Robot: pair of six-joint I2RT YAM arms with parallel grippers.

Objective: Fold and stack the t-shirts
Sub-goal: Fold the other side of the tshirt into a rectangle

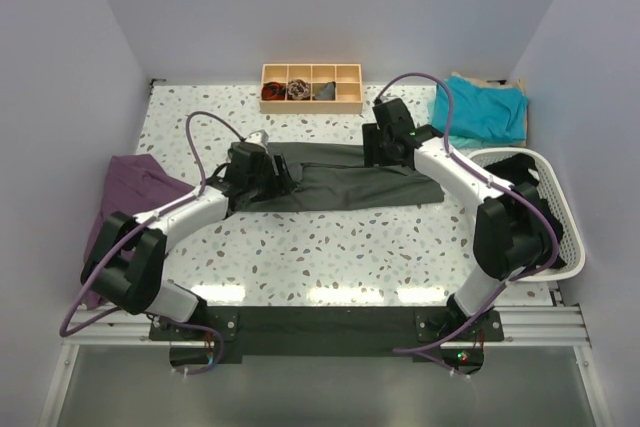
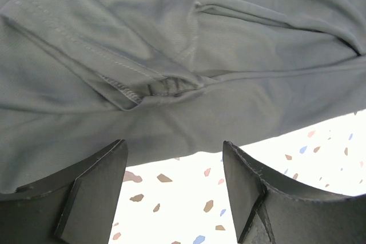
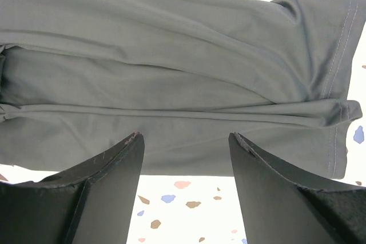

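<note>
I see the dark charcoal grey cloth t-shirt lying mid-table on the speckled white table, folded into a long band between both arms. My left gripper is released, fingers spread over the shirt's near hem with nothing between them. My right gripper is likewise spread wide at the other end, gripping nothing. The teal cloth t-shirt sits crumpled in the far right corner. The small wooden compartment tray at the far edge holds a dark red bundle, a patterned one and a grey-blue one, side by side. The white slatted plastic basket at the right holds something dark; I cannot make it out behind the arm. A purple cloth hangs over the left edge.
</note>
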